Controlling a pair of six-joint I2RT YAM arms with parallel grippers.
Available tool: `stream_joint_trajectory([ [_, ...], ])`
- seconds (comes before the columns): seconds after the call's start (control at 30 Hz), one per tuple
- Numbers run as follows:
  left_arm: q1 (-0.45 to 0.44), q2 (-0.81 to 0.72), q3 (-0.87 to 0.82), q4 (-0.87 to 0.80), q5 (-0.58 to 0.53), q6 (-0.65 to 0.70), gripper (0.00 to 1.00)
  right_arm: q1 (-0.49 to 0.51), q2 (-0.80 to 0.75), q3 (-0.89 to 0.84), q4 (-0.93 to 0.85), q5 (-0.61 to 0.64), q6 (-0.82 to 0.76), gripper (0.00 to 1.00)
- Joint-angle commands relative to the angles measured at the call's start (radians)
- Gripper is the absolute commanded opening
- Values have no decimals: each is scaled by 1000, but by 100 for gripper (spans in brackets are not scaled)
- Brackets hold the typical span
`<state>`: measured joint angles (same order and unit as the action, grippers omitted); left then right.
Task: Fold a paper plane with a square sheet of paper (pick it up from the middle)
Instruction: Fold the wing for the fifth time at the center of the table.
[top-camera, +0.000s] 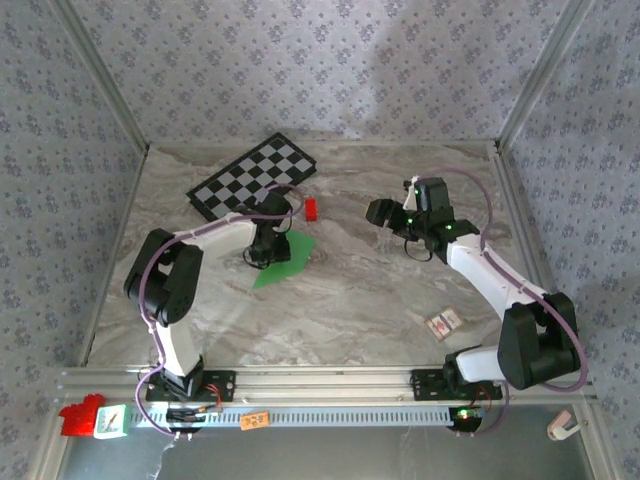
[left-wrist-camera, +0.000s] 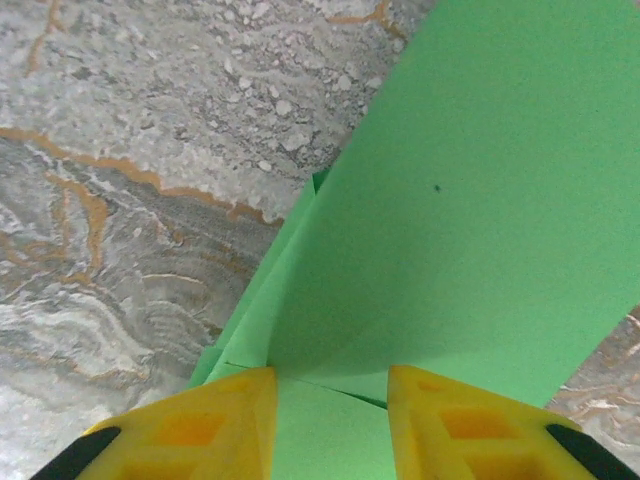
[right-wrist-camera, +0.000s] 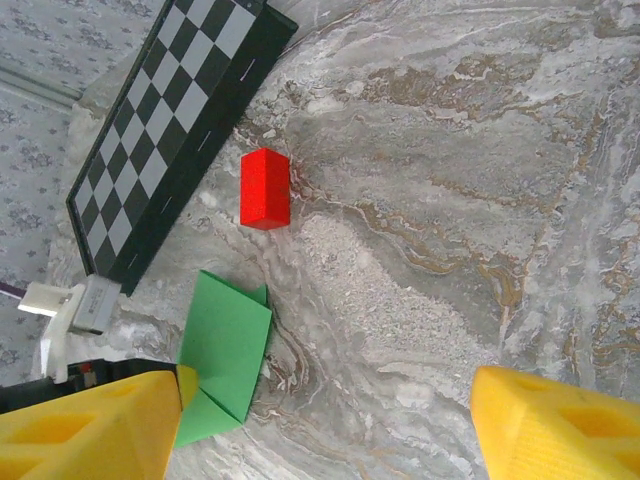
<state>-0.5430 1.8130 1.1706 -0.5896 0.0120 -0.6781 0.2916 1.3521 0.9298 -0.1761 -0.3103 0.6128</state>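
Note:
The square sheet of paper (top-camera: 291, 262) is bright green and lies partly folded on the marble table left of centre. In the right wrist view the paper (right-wrist-camera: 226, 340) shows layered triangular flaps. My left gripper (top-camera: 268, 244) points down onto its left edge. In the left wrist view the left gripper (left-wrist-camera: 330, 388) has its yellow fingers (left-wrist-camera: 215, 420) a little apart with flat paper in the gap, while a broad flap of the paper (left-wrist-camera: 480, 200) rises ahead. My right gripper (top-camera: 384, 212) hovers to the right, and its jaws (right-wrist-camera: 325, 392) stand wide apart over bare table. A paper plane is out of view.
A black-and-white checkerboard (top-camera: 255, 175) lies at the back left, with a small red block (top-camera: 311, 208) beside it, just beyond the paper. A small card (top-camera: 443, 323) sits near the right arm's base. Patterned walls and metal posts enclose the table.

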Motion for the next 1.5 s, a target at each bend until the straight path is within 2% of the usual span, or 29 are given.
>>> stream_joint_trajectory([
  [0.0, 0, 26, 14, 19, 24, 18, 36, 9, 12, 12, 3, -13, 8, 78],
  [0.37, -34, 48, -12, 90, 142, -6, 36, 39, 79, 24, 0, -35, 36, 77],
  [0.57, -76, 75, -15, 129, 179, -20, 34, 120, 178, 36, 21, -49, 51, 74],
  [0.67, -89, 77, -10, 134, 180, -18, 31, 170, 246, 63, 25, -55, 66, 69],
  [0.97, -90, 74, -23, 141, 178, -21, 28, 278, 507, 234, -4, -89, 108, 40],
  [1.2, -89, 33, -34, 142, 184, -40, 27, 287, 636, 322, -71, -63, 138, 36],
  [1.47, -83, -94, -110, 232, 250, -189, 33, 288, 673, 326, -177, 13, 143, 35],
])
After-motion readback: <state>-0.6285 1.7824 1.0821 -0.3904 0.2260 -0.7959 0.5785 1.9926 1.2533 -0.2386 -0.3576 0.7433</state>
